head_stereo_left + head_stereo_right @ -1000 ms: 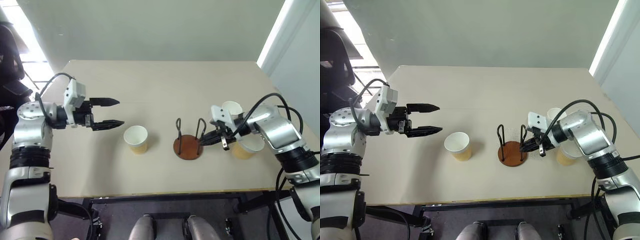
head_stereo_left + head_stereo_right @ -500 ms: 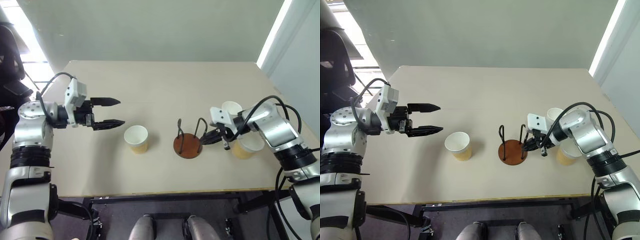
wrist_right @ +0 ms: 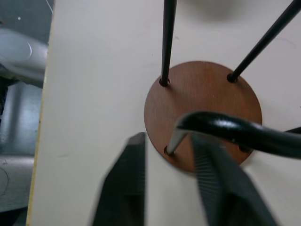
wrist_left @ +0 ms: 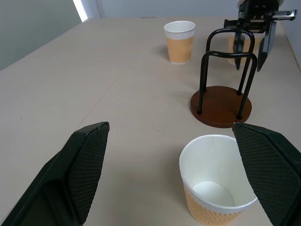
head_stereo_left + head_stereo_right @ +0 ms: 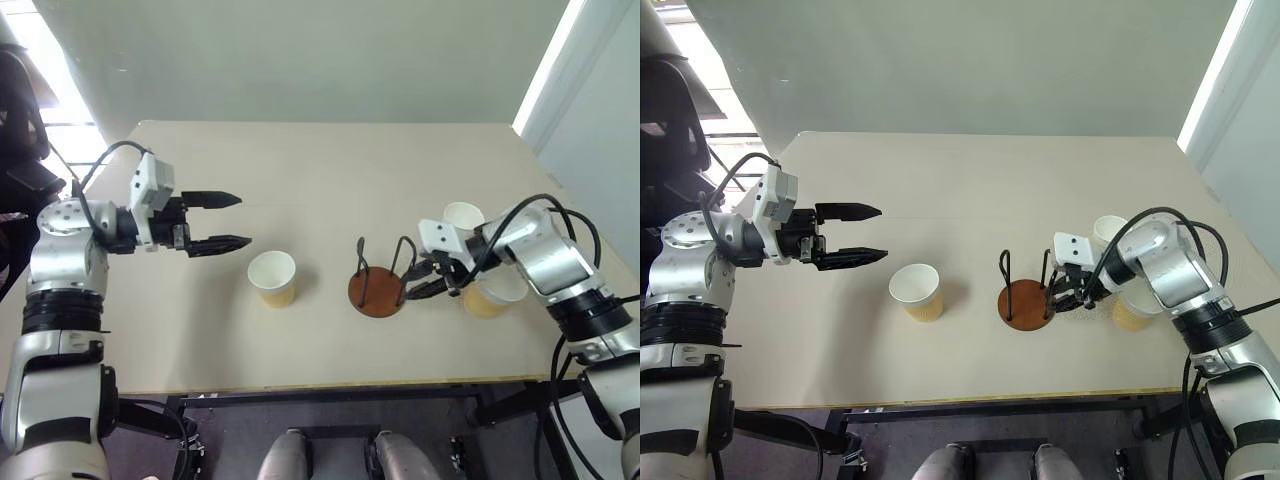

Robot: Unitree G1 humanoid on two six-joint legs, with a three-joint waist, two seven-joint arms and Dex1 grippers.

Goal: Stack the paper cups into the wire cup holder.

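My right gripper (image 5: 423,281) has its fingers parted, straddling the right-hand wire loop of the wire cup holder (image 5: 377,283). From the right wrist camera one finger (image 3: 123,186) sits off the edge of the disc base and the other is over it, with the top of the loop between them. Can't tell whether either finger touches the wire. Nothing held.

My left gripper (image 5: 222,220) is wide open and empty, hovering level above the table (image 5: 320,170) on the left side, fingers pointing right.

Holder stands upright, centre-right of the table toward the near edge. Reddish-brown disc base, two dark wire loops, no cup in it.

Cups, all upright, mouths up:
- left cup (image 5: 272,277): between my left gripper and the holder, near the holder's left side but not touching it. In the left wrist view it sits just ahead of my open fingers.
- far-right cup (image 5: 463,217): beyond my right wrist, well right of the holder.
- near-right cup (image 5: 489,295): just right of my right gripper, partly hidden by my right forearm.
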